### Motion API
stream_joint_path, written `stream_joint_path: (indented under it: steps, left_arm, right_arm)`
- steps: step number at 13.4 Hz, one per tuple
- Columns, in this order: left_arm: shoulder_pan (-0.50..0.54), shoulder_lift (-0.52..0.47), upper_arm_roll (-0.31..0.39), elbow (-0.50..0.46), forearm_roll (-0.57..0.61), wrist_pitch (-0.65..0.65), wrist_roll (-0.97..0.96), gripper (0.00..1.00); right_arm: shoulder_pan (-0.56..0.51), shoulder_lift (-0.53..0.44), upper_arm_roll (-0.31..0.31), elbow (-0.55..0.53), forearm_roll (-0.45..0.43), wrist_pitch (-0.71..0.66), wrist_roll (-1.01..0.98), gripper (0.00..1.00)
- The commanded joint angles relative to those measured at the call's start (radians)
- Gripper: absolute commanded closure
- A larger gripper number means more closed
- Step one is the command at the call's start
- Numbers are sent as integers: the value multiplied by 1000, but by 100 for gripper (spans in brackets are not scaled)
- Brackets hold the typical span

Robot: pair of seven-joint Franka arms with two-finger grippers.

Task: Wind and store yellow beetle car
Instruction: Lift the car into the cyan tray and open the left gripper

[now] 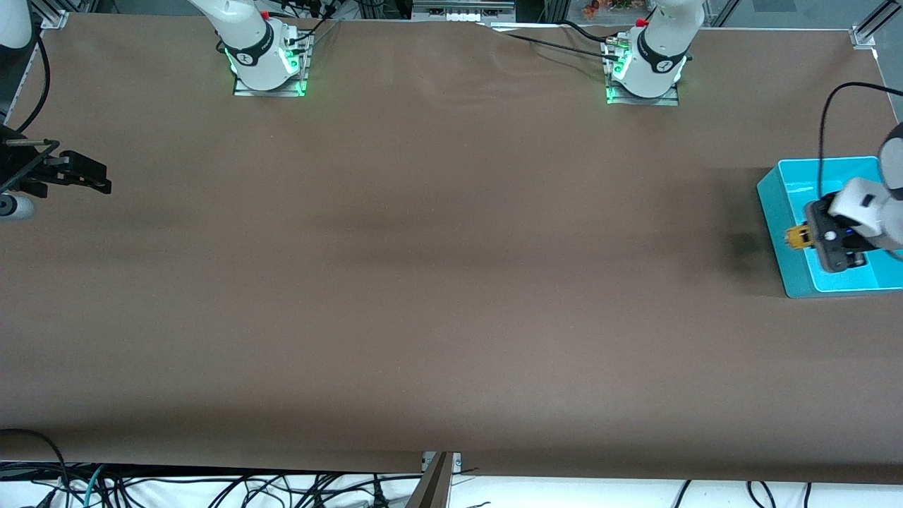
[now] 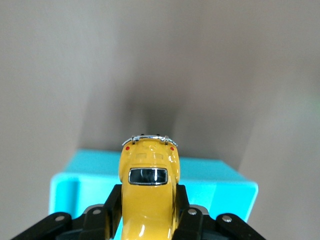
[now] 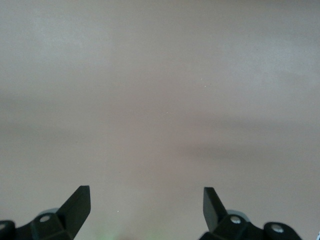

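Left gripper: the left gripper (image 1: 801, 238) hangs in the air over the edge of the teal bin (image 1: 794, 185), at the left arm's end of the table (image 1: 437, 282); its fingers (image 2: 111, 207) are clamped tight on both flanks of the yellow beetle car (image 2: 148, 192)
Car: the yellow beetle car is off the table, pinched between those fingers, its rounded body sticking out past the fingertips; from the left wrist I see a dark window, two small red lights and a chrome bumper at its free end
Car from the front: only a small yellow patch shows at the gripper's tip, right above the bin's wall that faces the middle of the table
Bin: the teal bin sits flat on the brown cover, a rectangular tub with a lighter floor; a dark shadow lies on the cover just beside it, toward the middle of the table
Right gripper: the right gripper (image 1: 106, 180) waits high above the table at the right arm's end, well apart from the bin; its fingers (image 3: 77, 202) stand wide apart with nothing between them, only bare brown cover under them
Cables: a black cable (image 1: 822, 134) loops over the bin toward the left arm's wrist
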Motion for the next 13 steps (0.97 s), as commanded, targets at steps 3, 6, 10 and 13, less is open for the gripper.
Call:
stream_joint_path:
  steps: [3, 6, 10, 13]
  left_arm:
    - [213, 17, -14, -141, 76, 224, 169, 96]
    - [282, 35, -12, -267, 83, 454, 175, 94]
    - [325, 132, -14, -275, 123, 562, 176, 76]
    - [316, 111, -23, -264, 123, 551, 196, 0]
  right_arm:
    - [-2, 2, -3, 16, 0, -3, -17, 0]
    - [-2, 7, -3, 16, 0, 5, -17, 0]
    - [-2, 7, -5, 16, 0, 5, -17, 0]
    - [-2, 7, -3, 16, 0, 5, -17, 0]
